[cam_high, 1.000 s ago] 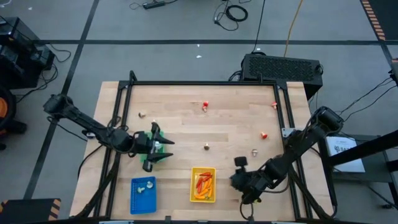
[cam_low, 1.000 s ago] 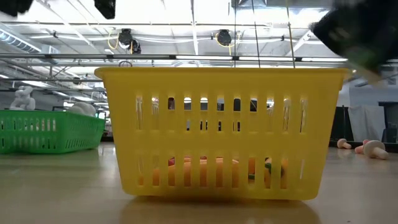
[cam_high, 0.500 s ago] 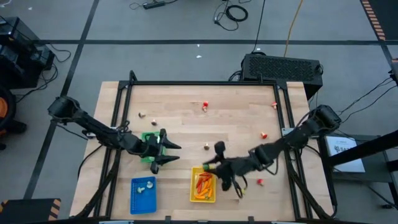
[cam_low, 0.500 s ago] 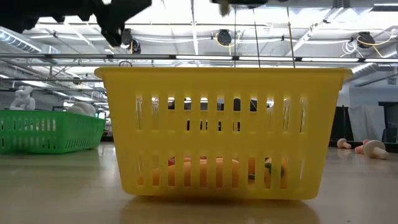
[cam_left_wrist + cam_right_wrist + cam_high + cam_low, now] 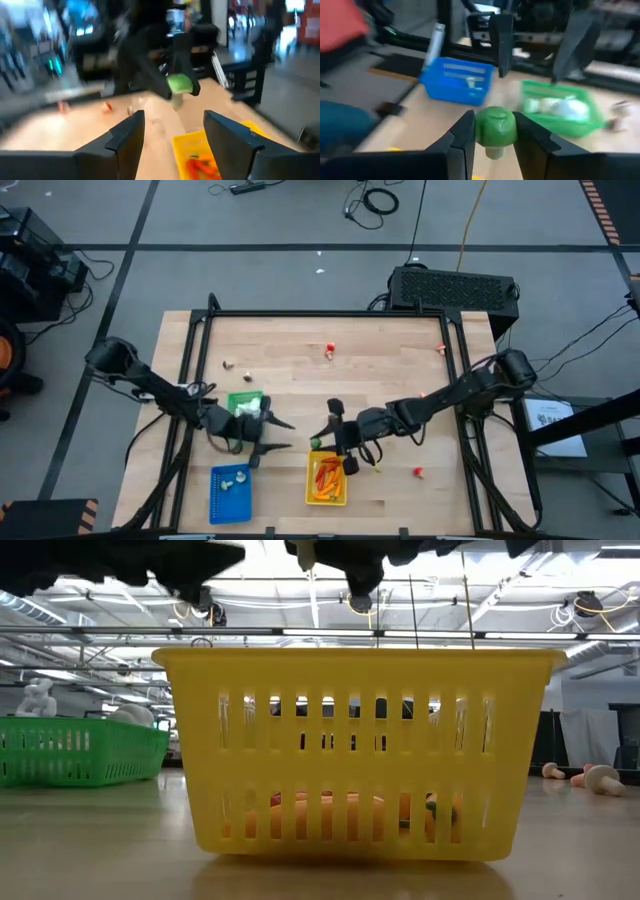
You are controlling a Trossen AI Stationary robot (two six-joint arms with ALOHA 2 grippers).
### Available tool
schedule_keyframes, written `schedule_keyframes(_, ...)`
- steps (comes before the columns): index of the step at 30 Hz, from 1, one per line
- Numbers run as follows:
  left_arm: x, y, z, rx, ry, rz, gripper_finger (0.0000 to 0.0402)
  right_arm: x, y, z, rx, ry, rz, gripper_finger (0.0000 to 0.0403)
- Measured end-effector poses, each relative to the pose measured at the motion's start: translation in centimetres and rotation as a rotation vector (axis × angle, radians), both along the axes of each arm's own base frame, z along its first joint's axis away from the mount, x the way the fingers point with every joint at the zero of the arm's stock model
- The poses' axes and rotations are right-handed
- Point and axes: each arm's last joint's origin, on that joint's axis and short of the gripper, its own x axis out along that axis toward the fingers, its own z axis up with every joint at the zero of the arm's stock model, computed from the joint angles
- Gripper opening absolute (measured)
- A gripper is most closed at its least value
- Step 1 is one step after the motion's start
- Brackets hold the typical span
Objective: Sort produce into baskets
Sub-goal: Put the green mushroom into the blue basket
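Note:
My right gripper (image 5: 322,436) hangs just beyond the far left corner of the yellow basket (image 5: 327,477), shut on a small green-capped piece of produce (image 5: 493,131). The yellow basket holds orange and red pieces. My left gripper (image 5: 277,436) stands open between the green basket (image 5: 243,405) and the yellow one, with nothing between its fingers (image 5: 127,142). It faces the held piece (image 5: 179,84). White pieces lie in the green basket (image 5: 560,107) and in the blue basket (image 5: 230,492). My right gripper pinches the piece's green cap (image 5: 481,125) between its two fingers, one on each side. The fingers come nearly level from the table's right side. The piece is lifted clear of the table, cap up, its pale stem (image 5: 492,150) pointing down below the fingers.
Loose pieces lie scattered on the wood: red ones (image 5: 329,350) (image 5: 440,348) at the far side, others (image 5: 424,395) (image 5: 417,472) on the right, small pale ones (image 5: 228,363) (image 5: 332,416) elsewhere. A black frame (image 5: 320,313) rims the table. The yellow basket (image 5: 350,750) fills the low view.
My right gripper has swung from just right of the yellow basket toward the left, carrying the green-capped piece up to the yellow basket's far left corner. My left gripper has come off the green basket toward the near right and sunk a little, staying open.

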Motion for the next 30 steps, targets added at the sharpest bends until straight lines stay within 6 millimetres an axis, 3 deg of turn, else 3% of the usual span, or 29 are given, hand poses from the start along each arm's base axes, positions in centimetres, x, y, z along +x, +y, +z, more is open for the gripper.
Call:
schedule_keyframes(7, 1.4, -2.7, 1.0, 0.517, -0.116, -0.061, 0.0212, 0.5, -0.9, -0.5, 0.256, 0.076, -0.040, 0.0100)
schedule_keyframes(13, 2.8, -3.6, 1.7, 0.700, -0.079, 0.064, 0.0212, 0.9, -1.9, 0.0, 0.425, 0.061, -0.092, 0.0100)
schedule_keyframes(30, 3.4, -3.7, 1.9, 0.781, 0.012, 0.113, 0.0212, 1.2, -2.4, 0.4, 0.497, 0.039, -0.076, 0.0100)
